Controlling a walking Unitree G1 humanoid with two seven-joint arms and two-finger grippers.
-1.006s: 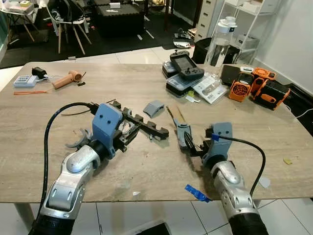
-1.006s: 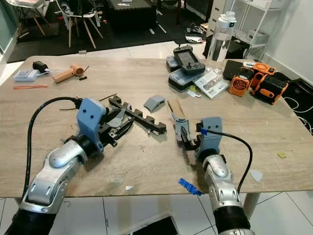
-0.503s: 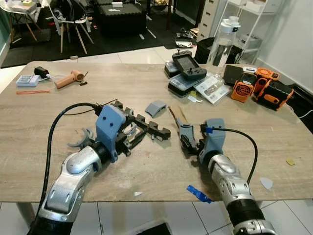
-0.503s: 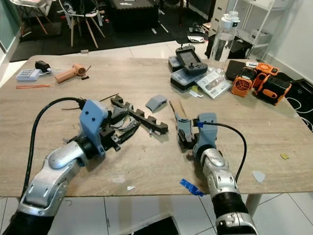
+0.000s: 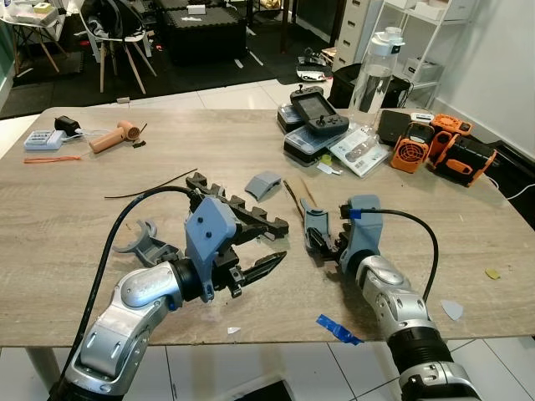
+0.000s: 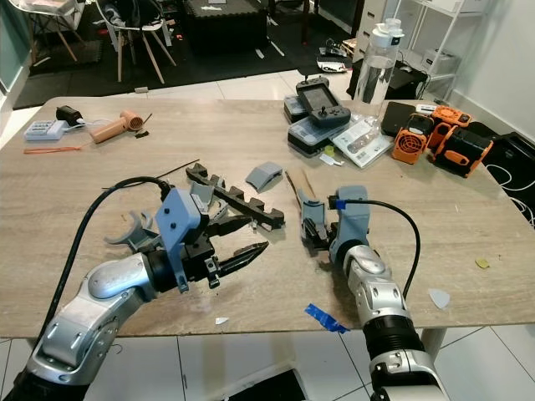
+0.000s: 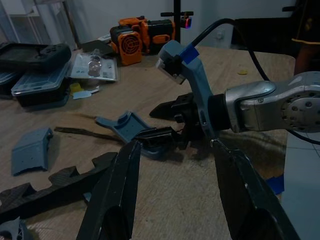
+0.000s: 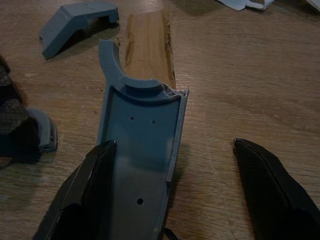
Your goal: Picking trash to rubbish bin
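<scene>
Grasp step, by my reading: right gripper [image 8: 172, 192] spread wide, empty, around grey shell [image 8: 142, 150]; next, close. Left gripper [image 5: 255, 269] open, empty, near left.

I saw a wooden surface [image 5: 435, 209] carrying a black toothed strip [image 5: 238, 217]; near it lay a grey shell [image 5: 314, 224], wood sliver [image 5: 298, 192] and blue tape [image 5: 338, 329].
</scene>
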